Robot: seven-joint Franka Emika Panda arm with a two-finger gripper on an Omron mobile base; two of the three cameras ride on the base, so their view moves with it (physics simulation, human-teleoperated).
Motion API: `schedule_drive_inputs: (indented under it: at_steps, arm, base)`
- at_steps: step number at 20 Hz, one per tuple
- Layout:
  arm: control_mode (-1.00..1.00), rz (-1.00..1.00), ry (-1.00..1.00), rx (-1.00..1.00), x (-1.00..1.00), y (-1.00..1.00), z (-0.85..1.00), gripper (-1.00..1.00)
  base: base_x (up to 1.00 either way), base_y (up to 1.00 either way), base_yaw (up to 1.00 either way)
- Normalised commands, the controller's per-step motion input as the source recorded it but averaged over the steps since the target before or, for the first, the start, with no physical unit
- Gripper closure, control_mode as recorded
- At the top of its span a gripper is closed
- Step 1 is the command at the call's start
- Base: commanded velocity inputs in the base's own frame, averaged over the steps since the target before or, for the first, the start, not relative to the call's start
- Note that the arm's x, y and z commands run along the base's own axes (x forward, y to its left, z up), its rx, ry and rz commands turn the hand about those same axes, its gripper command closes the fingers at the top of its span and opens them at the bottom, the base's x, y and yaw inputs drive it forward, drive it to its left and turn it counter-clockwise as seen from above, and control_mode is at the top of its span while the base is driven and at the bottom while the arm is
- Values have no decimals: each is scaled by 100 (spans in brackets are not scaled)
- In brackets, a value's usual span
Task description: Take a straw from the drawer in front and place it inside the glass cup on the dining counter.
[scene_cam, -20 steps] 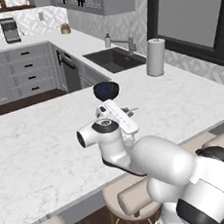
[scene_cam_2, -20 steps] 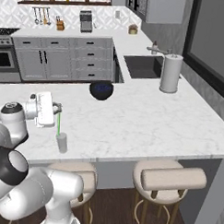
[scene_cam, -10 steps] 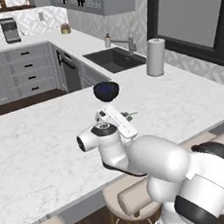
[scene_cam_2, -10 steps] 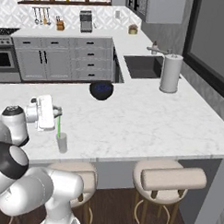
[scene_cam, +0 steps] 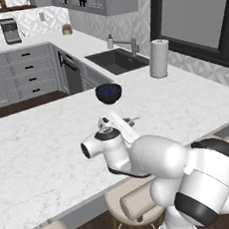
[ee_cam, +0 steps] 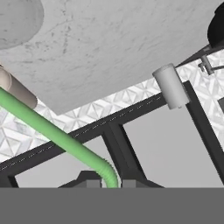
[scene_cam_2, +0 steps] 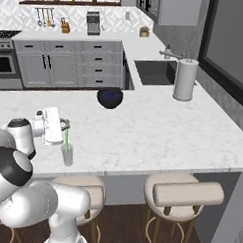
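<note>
No legible writing, gripper (scene_cam_2: 65, 125) pinching the green straw (scene_cam_2: 66, 140), straw not yet in the glass cup (scene_cam_2: 67, 154) at the dining counter's (scene_cam_2: 158, 135) near left edge, blue bowl (scene_cam_2: 110, 98) sitting farther back.

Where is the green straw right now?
In the right base view, the straw hangs from the shut claw, its lower end by the rim of the glass cup near the dining counter's front edge.

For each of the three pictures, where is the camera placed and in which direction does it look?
Left base view: behind the arm's left, looking over the dining counter to the sink; arm lower right.
Right base view: behind its right; gripper holds the straw above the glass cup; arm lower left.
Hand view: on the rolled hand, along the straw.
Both base views share the blue bowl and paper towel roll.
</note>
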Motion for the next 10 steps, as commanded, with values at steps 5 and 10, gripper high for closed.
schedule_drive_inputs:
  at_steps: [5,10]
  arm:
    - [-100,3,0,0,10,3,-21,100]
    - [-100,3,0,0,2,12,-18,100]
  base:
    - [0,0,0]
    - [0,0,0]
